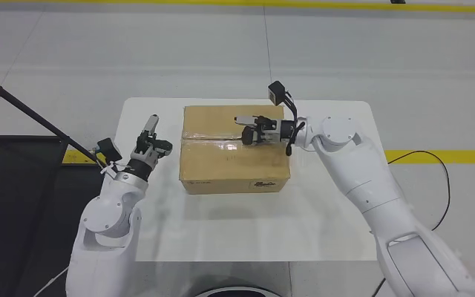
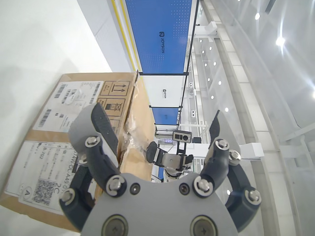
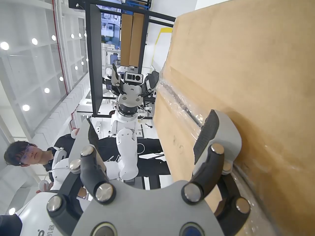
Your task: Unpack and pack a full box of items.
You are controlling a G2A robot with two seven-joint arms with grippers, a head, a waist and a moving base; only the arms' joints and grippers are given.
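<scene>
A closed cardboard box (image 1: 234, 148) stands in the middle of the white table (image 1: 326, 223), with clear tape along its top seam (image 3: 177, 99). My right gripper (image 1: 246, 128) hovers open over the box top. In the right wrist view (image 3: 147, 131), one of its fingers (image 3: 209, 128) rests right at the taped seam. My left gripper (image 1: 156, 135) is open beside the box's left end, apart from it. The left wrist view (image 2: 160, 124) faces that labelled end (image 2: 61, 114) and also catches the right gripper (image 2: 169, 158) farther off above the box.
A thin black pole (image 1: 37, 119) slants in from the left toward the table's left edge, above a black mat (image 1: 30, 193) on the floor. Bare table surface lies in front of the box (image 1: 237, 223) and to its right.
</scene>
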